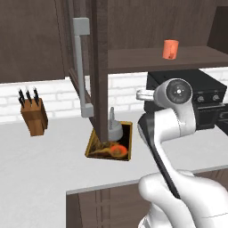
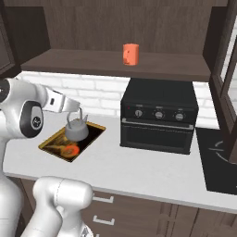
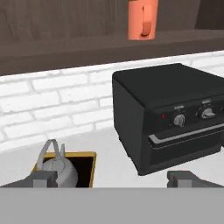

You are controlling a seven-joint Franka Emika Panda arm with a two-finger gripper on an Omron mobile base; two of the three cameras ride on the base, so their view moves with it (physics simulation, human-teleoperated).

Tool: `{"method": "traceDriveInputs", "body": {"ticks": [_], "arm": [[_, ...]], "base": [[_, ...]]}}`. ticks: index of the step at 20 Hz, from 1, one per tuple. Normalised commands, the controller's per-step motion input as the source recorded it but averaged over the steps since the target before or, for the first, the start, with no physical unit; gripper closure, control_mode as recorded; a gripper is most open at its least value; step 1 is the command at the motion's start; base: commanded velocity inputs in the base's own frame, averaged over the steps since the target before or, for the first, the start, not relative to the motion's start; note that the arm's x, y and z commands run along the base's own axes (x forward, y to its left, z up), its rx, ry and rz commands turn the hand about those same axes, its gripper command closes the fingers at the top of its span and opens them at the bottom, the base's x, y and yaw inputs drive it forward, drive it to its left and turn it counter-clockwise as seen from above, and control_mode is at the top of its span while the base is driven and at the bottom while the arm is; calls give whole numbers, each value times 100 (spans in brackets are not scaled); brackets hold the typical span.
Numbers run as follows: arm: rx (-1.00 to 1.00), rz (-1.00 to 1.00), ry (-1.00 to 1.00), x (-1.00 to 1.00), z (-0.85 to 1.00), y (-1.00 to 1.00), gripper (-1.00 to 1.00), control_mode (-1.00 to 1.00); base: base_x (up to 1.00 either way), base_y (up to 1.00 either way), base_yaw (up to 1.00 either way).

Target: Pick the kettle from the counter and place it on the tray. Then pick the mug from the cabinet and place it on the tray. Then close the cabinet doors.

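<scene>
The grey kettle (image 2: 76,130) stands upright in the tray (image 2: 52,145), on the tray's dark inside with its orange swirl. It also shows low and left in the hand view as kettle (image 3: 59,168) on tray (image 3: 85,155). My gripper (image 3: 114,178) is open, with nothing between its widely spread tips, and hovers in front of the kettle (image 1: 115,130) and to its right. The orange mug (image 2: 131,54) stands on the cabinet shelf (image 2: 92,64), above and beyond the hand; mug (image 3: 142,19), mug (image 1: 170,49). The cabinet doors stand open: left door (image 1: 99,67), right door (image 2: 225,78).
A black oven (image 2: 159,115) sits on the counter (image 2: 139,169) right of the tray, under the shelf. The open left door's edge and bar handle (image 1: 80,67) hang over the tray (image 1: 126,153). A knife block (image 1: 34,115) stands far left. A dark hob (image 2: 221,159) lies at the right.
</scene>
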Motion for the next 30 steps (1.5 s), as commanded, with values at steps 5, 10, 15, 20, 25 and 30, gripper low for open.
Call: {"method": "traceDriveInputs", "body": {"ticks": [5,10,15,20,25,30], "arm": [[-12,11,-4,-35,50,-58,-100,-100],[-4,11,-13,-7,61,-36,-100,-100],[0,1,-4,8,40,-1,-100,-100],[-3,0,-1,0,6,4,-100,-100],[0,0,-4,4,44,-10,-100,-100],[-11,-1,0,21,55,5,-100,-100]], "base": [[0,0,0],[0,0,0],[0,0,0],[0,0,0],[0,0,0],[0,0,0]]}}
